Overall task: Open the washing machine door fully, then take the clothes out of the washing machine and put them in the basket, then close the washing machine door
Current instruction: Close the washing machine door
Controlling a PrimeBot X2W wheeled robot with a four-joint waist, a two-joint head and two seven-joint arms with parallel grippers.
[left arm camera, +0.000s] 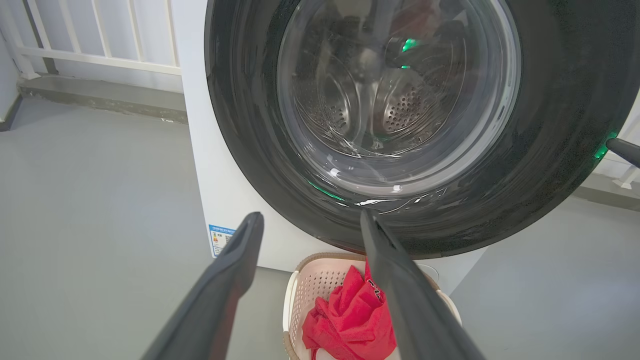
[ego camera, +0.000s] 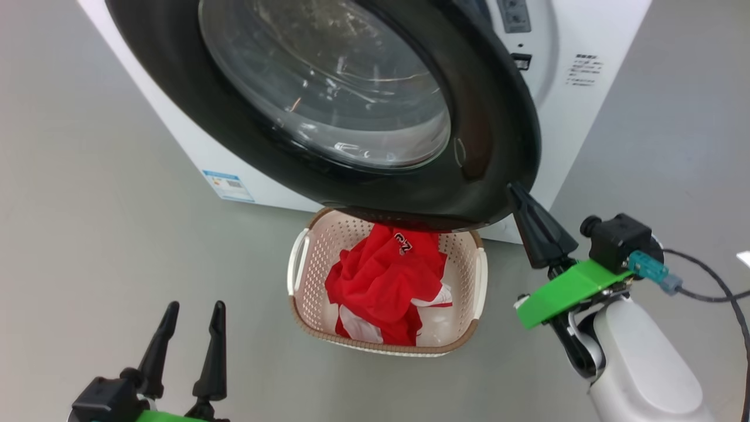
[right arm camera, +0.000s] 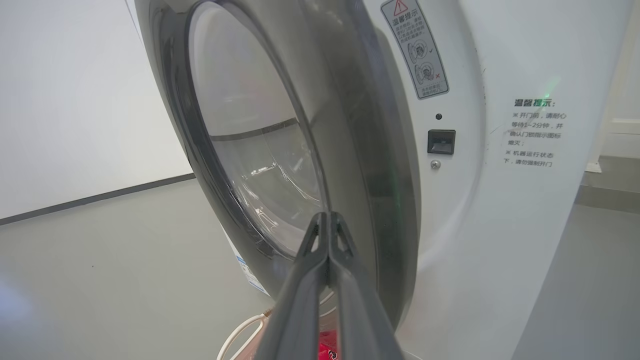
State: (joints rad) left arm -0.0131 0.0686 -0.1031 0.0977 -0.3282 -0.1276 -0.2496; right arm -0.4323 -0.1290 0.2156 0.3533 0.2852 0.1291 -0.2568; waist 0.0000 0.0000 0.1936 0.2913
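The washing machine door (ego camera: 492, 117), black-rimmed with a clear glass centre, stands partly swung out from the white washing machine (ego camera: 562, 146). My right gripper (ego camera: 515, 190) is shut, and its tip rests at the door's lower right rim. In the right wrist view the shut right gripper (right arm camera: 327, 217) lies against the door's outer face (right arm camera: 360, 150). Below the door sits the basket (ego camera: 304, 258) holding the red clothes (ego camera: 381, 281). My left gripper (ego camera: 195, 308) is open and empty, low and left of the basket. Between the fingers of the left gripper (left arm camera: 311, 216) I see the door (left arm camera: 550, 125) and the perforated drum behind the glass.
Grey floor spreads wide to the left of the basket. A white railing (left arm camera: 100, 55) runs behind the machine. The door latch slot (right arm camera: 441, 141) shows on the machine's front. A dark cable (ego camera: 715, 293) trails off my right wrist.
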